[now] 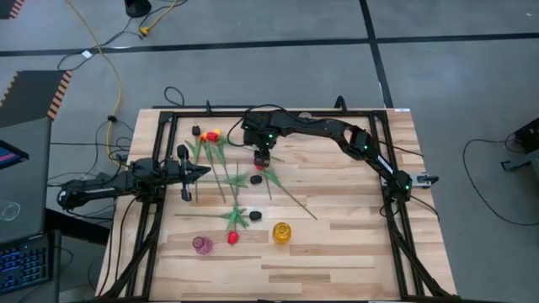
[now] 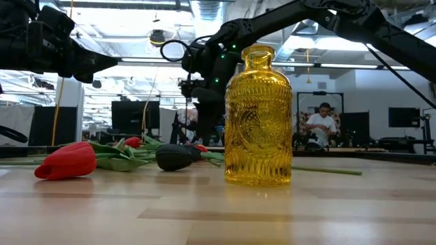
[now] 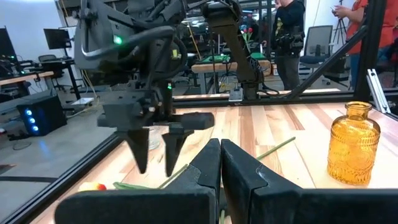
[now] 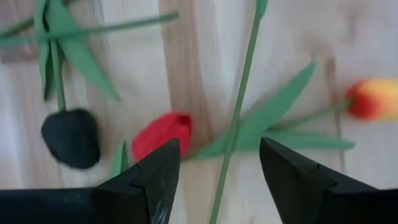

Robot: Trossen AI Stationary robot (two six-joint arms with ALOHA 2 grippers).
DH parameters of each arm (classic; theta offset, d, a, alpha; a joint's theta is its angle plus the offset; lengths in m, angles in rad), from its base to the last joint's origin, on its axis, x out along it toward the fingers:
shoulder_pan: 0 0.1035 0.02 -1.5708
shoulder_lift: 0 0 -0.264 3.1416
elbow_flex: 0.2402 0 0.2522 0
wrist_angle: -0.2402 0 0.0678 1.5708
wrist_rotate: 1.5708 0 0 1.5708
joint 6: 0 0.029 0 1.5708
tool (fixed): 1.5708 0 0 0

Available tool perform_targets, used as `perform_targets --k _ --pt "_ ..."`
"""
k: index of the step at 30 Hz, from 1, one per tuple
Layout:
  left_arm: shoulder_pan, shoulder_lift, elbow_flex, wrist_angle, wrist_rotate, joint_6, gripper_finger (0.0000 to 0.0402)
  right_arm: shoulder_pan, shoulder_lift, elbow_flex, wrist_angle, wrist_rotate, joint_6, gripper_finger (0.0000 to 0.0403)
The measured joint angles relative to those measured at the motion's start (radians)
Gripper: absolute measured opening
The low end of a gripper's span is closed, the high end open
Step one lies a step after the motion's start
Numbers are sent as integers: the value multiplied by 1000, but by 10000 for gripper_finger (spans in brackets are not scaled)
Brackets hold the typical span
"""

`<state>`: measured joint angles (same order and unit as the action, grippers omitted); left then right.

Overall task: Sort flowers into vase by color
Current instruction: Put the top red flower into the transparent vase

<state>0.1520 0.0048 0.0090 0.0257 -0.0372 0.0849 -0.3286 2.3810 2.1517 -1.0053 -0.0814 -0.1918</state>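
Wooden table (image 1: 354,244): right gripper (image 1: 263,158), fingers apart, hovers seemingly just above a red tulip (image 4: 163,135); left gripper (image 1: 202,171), fingers together, waits nearby.

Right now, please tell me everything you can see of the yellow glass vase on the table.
The yellow vase is a small bottle of clear amber glass, as it looks, with a ribbed, embossed body, a short narrow neck and a thick round rim. It stands upright on the wooden table, near its front edge. No flower is in it and nothing touches it. A black tulip head lies beside it with a gap between, and a pink vase stands farther along the same edge.
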Motion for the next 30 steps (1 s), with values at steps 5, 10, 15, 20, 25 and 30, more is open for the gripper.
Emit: perform_targets --k 5,10,15,20,25,30 --pt "0 0 0 0 0 0 0 -12 7 0 -88 5 0 249" --pt "0 0 0 0 0 0 0 -30 9 0 -102 32 0 249" --pt "0 0 0 0 0 0 0 -42 8 -43 -125 34 0 249" --pt "0 0 0 0 1 0 0 -33 11 -79 -121 89 -1 249" --pt "0 0 0 0 2 0 0 -31 11 -79 -135 107 0 249" --pt "0 0 0 0 2 0 0 -22 11 -79 -120 111 -31 249"
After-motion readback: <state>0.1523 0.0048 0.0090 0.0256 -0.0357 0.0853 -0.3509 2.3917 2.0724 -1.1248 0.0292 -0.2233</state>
